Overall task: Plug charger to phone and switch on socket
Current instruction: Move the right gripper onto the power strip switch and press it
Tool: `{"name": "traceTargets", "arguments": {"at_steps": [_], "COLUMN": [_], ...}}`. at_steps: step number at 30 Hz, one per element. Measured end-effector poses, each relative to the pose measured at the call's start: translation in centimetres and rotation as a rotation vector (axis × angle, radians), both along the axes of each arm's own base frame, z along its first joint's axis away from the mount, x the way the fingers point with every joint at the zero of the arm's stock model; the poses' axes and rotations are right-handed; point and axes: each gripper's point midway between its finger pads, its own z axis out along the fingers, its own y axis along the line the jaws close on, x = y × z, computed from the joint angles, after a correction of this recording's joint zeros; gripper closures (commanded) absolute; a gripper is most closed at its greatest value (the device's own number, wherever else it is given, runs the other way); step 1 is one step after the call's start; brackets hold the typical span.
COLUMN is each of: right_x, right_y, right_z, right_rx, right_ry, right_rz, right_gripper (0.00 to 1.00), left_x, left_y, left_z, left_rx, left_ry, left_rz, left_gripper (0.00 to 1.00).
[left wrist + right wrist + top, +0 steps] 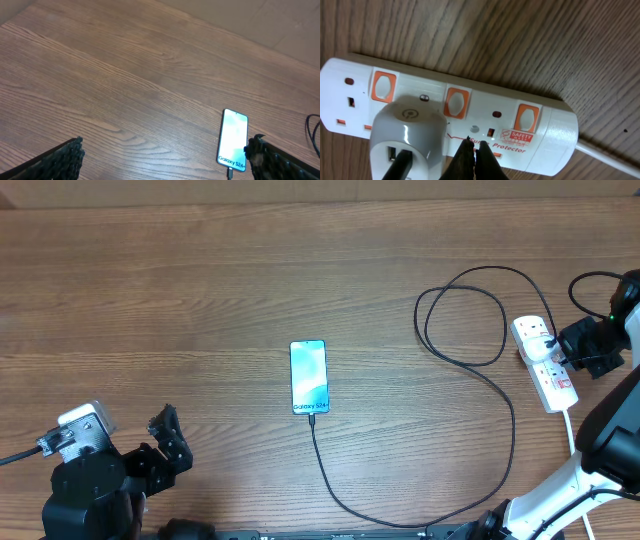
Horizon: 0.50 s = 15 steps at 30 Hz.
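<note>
The phone (308, 376) lies face up mid-table with its light-blue screen lit; it also shows in the left wrist view (233, 136). The black charger cable (500, 410) runs from the phone's bottom edge (230, 173), loops right and ends at a white adapter (405, 137) plugged into the socket (545, 365). The socket is a white strip with orange switches (456, 102). My right gripper (475, 144) is shut, its tips on the strip's face by a small unlit indicator (490, 132). My left gripper (165, 160) is open and empty, raised at the front left.
The strip's thick white cord (571, 430) runs toward the front right beside my right arm's base. A black cable (590, 280) loops behind the right arm. The table's far edge (320, 202) meets a pale wall.
</note>
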Motion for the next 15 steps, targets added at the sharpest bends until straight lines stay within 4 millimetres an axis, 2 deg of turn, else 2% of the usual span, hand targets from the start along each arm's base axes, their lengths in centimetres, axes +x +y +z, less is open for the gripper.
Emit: {"name": "traceTargets", "arguments": {"at_steps": [15], "right_x": [1.3], "right_y": [-0.3], "right_z": [-0.4], "right_rx": [0.0], "right_ry": [-0.047], "right_rz": [0.002], "right_gripper": [0.96], "left_x": [0.0], "left_y": [0.0], "left_z": [0.0], "left_rx": [0.0], "left_ry": [0.0], "left_rz": [0.0], "left_gripper": [0.0]}}
